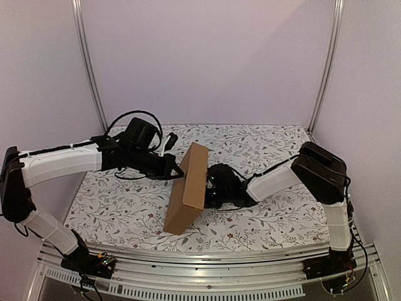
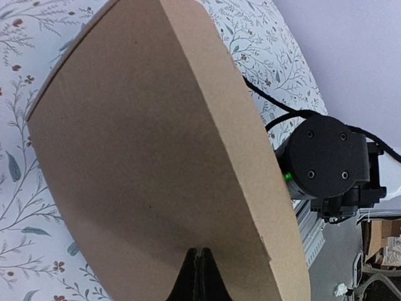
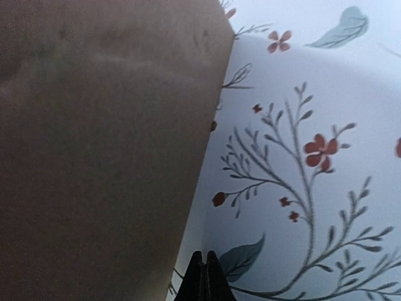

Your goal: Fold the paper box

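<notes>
Steadying the paper box point(image 1: 191, 187) on edge seems your step; left end effector point(image 1: 178, 167) and right end effector point(image 1: 212, 182) flank it, both pressed together. Next, probably ease it flat.

- Your bench point(image 1: 269, 221) wears a white cover printed with grey leafy sprigs and small red flowers.
- Near its middle you have the paper box point(image 1: 188, 188), brown, folded shut, standing on one long edge and running diagonally.
</notes>
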You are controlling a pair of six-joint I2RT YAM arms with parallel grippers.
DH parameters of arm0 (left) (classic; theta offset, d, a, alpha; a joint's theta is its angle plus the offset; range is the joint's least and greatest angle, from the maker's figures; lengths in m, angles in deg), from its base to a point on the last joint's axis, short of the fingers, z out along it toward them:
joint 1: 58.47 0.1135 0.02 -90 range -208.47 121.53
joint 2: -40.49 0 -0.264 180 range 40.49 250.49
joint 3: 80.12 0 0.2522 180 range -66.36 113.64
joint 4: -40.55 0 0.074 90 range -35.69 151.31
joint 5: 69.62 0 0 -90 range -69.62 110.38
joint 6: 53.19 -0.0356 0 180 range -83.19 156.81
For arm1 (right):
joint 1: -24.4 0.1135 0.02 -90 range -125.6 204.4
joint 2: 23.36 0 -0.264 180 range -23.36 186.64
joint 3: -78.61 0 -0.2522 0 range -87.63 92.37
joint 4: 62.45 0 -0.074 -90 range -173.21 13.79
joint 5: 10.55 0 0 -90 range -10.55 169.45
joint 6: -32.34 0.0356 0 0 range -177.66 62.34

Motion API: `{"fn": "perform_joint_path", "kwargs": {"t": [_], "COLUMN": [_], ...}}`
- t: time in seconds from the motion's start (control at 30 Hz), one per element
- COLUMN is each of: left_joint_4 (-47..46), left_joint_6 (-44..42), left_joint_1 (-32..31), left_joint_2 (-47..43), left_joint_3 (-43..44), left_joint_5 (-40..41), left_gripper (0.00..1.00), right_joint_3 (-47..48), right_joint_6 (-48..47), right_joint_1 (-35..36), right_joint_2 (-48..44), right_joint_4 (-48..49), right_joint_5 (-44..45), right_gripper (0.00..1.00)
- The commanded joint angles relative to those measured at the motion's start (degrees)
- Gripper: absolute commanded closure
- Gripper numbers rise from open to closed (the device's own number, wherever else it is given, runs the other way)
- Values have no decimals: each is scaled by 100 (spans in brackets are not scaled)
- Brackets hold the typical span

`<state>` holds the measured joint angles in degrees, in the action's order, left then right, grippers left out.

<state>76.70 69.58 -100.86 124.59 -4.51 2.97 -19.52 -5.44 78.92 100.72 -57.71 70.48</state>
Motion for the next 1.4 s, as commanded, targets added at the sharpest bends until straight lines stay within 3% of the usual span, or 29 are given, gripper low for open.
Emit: {"fn": "perform_joint_path", "kwargs": {"t": [0.0,0.3,0.67,0.87,0.97,1.03,1.17,1.27,1.37], "left_joint_4": [-148,-111,-102,-6,62,103,211,422,444], "left_joint_6": [32,-94,-171,-278,-325,-375,-424,-377,-245], "left_joint_1": [-176,-159,304,483,510,525,543,556,614], "left_joint_2": [243,450,212,-85,-311,-481,-697,-653,-542], "left_joint_3": [244,372,-67,-287,-367,-395,-445,-439,-520], "left_joint_5": [-35,215,452,804,981,1073,1355,1623,1721], "left_gripper": [100,100,89,72,60,53,39,38,53], "right_joint_3": [-569,-1777,-2231,-2164,-2038,-1907,-1580,-1530,-1507], "right_joint_6": [-273,-804,-1559,-1939,-2198,-2360,-2643,-2694,-2580], "right_joint_1": [-294,-903,-986,-982,-986,-987,-987,-986,-977], "right_joint_2": [-290,-1356,-2107,-2739,-3217,-3496,-3792,-3933,-3918], "right_joint_4": [-251,-380,-1215,-1923,-2377,-2660,-3206,-3265,-3258], "right_joint_5": [425,854,1586,2071,2316,2489,2487,2224,1976], "right_gripper": [100,100,100,99,89,77,69,78,97]}}
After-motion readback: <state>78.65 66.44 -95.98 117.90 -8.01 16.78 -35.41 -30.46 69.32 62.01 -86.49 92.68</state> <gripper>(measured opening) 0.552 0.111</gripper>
